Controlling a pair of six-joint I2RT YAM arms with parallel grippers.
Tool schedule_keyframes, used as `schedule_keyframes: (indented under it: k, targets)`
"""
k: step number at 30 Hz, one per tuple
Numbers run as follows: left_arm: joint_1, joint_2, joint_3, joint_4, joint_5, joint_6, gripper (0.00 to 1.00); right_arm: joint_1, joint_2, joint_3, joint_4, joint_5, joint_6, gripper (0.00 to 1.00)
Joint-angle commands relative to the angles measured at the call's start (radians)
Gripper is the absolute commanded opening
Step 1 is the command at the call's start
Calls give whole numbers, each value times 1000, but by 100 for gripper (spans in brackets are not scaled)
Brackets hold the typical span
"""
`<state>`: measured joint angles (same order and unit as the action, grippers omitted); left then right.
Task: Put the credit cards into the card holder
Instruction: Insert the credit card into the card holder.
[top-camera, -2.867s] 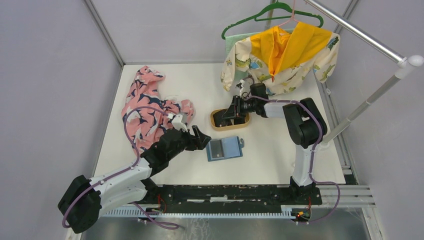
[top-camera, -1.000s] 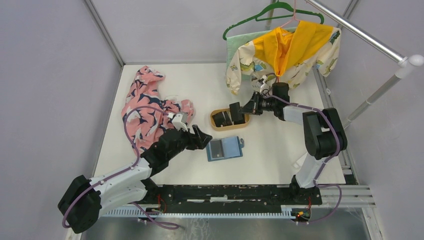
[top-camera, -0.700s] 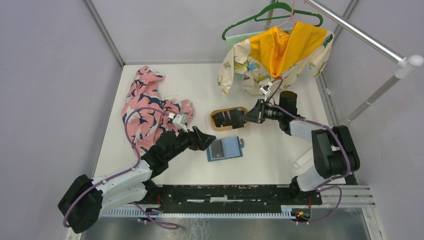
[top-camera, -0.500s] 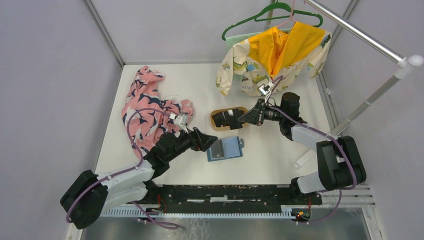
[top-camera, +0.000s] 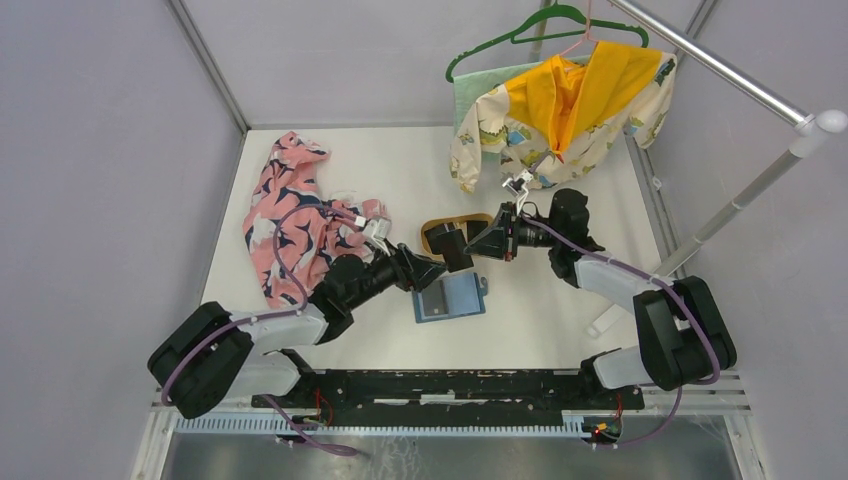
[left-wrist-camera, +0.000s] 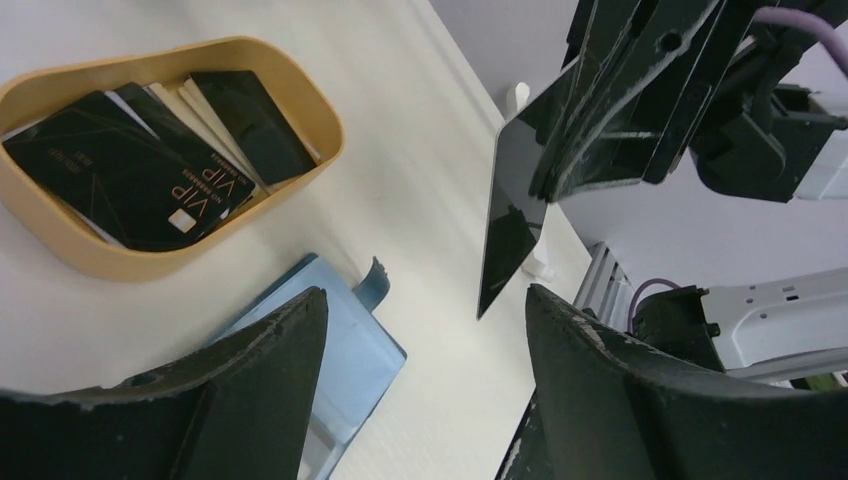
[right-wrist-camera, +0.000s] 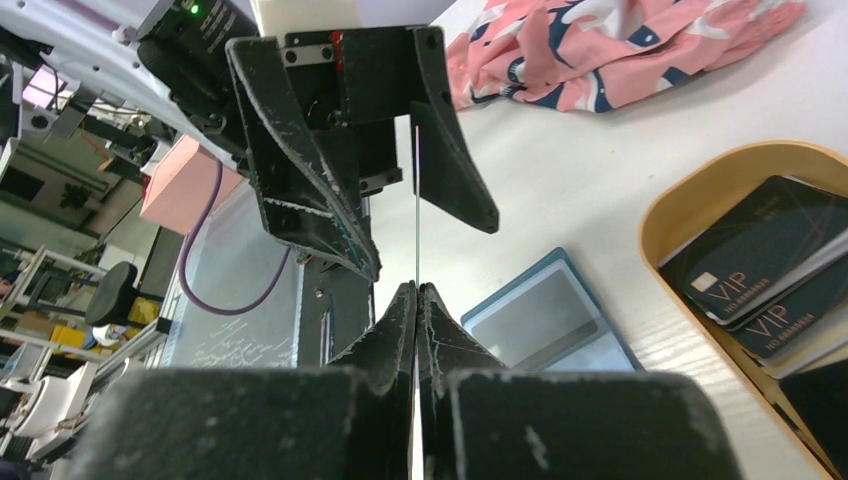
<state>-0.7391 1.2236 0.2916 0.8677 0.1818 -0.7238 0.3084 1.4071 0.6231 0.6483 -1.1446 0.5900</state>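
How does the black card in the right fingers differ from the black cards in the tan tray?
The thin black card held by the right gripper stands on edge in the air, alone; the black VIP cards lie flat and overlapping in the tan oval tray. Both are dark thin rectangles.

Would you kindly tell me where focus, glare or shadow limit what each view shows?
Top external: evenly lit, sharp, soft shadows on the table. Left wrist: its own jaws are dark blurs below, VIP print on the cards in the tray reads clearly, the held card looks glossy. Right wrist: near jaws blurred; the held card is a thin edge-on line.
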Motion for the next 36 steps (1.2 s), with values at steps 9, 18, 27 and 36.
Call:
schedule_keyframes:
  k: [9, 18, 27, 36]
  targets:
    - [2, 100, 103, 184, 93, -31, 42, 43, -9, 4, 74, -46, -8, 0]
    - [1, 72, 95, 156, 164, 28, 2, 47, -3, 60, -128, -64, -191, 31]
    - [1, -47, 69, -113, 284, 191, 2, 58, -51, 104, -448, -150, -648, 70]
    - [-1, -31, 125, -247, 415, 286, 2, 93, -51, 117, -514, -182, -727, 62]
